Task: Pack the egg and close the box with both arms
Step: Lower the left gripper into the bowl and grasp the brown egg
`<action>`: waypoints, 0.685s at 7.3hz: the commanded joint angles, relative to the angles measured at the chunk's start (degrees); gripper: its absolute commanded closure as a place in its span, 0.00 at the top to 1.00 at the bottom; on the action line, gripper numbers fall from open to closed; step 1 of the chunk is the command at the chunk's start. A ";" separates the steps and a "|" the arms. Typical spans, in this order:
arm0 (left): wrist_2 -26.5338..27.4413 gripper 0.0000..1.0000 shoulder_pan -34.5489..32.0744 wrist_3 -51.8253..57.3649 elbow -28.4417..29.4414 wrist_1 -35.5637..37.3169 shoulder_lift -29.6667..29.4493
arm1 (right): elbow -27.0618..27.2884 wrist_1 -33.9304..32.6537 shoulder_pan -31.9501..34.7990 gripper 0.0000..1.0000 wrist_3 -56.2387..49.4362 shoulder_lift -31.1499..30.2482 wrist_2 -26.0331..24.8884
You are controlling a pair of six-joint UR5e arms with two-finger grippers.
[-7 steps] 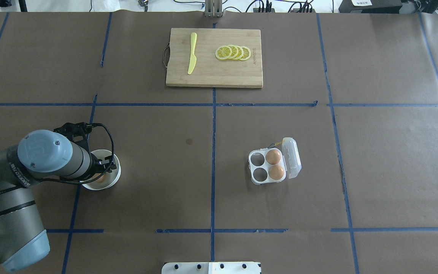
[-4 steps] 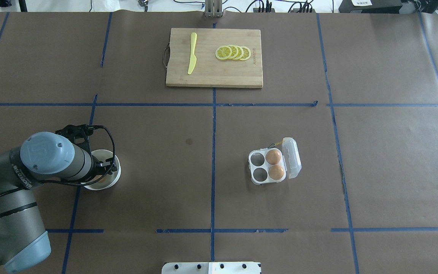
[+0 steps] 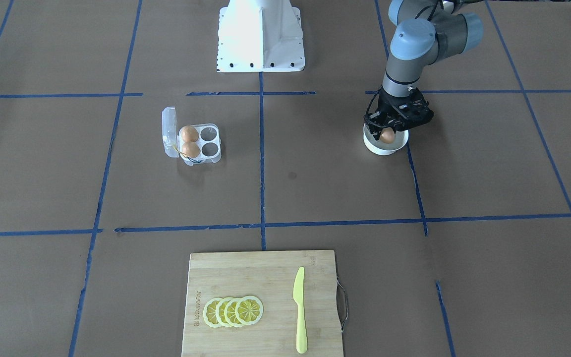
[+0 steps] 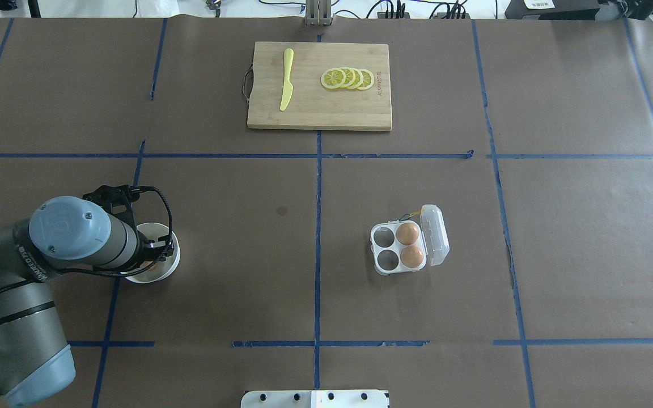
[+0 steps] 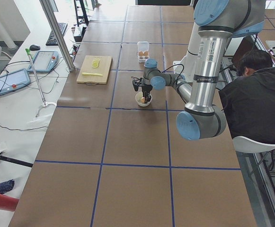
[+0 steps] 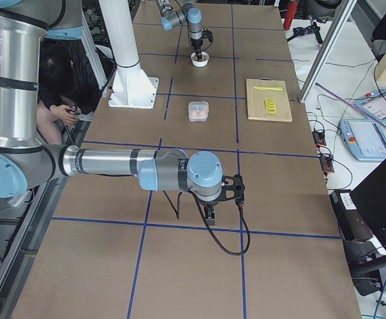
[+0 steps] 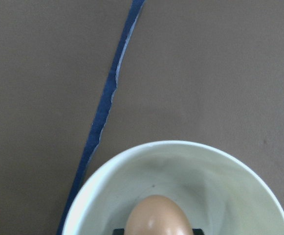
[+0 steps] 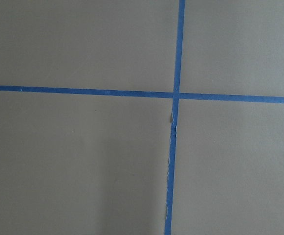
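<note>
Egg [image 3: 387, 135] is between the left tool's fingers, low inside the white bowl [image 3: 385, 148].

Bench [image 4: 559, 255]: brown paper cover with a blue tape [image 4: 318, 187] grid.

Left arm [image 4: 71, 232] reaches over the bowl with the wrist pointing down. Right arm [image 6: 113, 161] shows only in the right side view, stretched out high over the bench.

Cutting board [image 4: 326, 110] is well apart from the left tool, on the far side of the bench from the robot. It carries a yellow knife [image 4: 287, 79] and a row of lemon slices [image 4: 347, 78].

Box [image 4: 385, 249] is well apart from the left tool, off toward the robot's right. Its lid [image 4: 436, 235] is swung open on the side away from the tool. Two brown eggs [image 4: 407, 233] fill the cups next to the lid, and the two cups nearer the tool are empty.

Left tool [image 3: 387, 132]: fingers narrowed onto the egg. Wrist view shows black pads against both of its sides.

Right tool [image 6: 210, 212] hangs well above the bench by a tape crossing, far from the box. Its finger gap can't be judged from that view, and its wrist camera shows only paper and tape.
</note>
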 commanded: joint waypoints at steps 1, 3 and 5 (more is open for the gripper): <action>-0.16 0.00 -0.63 -0.14 -2.80 0.36 1.02 | 0.00 -0.16 -0.07 1.00 0.03 0.00 0.00; -0.16 0.00 -0.89 -0.14 -9.46 0.54 5.66 | 0.00 -0.16 0.02 1.00 0.03 0.00 0.00; 0.02 0.00 -1.16 -0.49 -12.83 0.45 4.29 | 0.00 -0.16 -0.07 1.00 0.03 0.00 0.26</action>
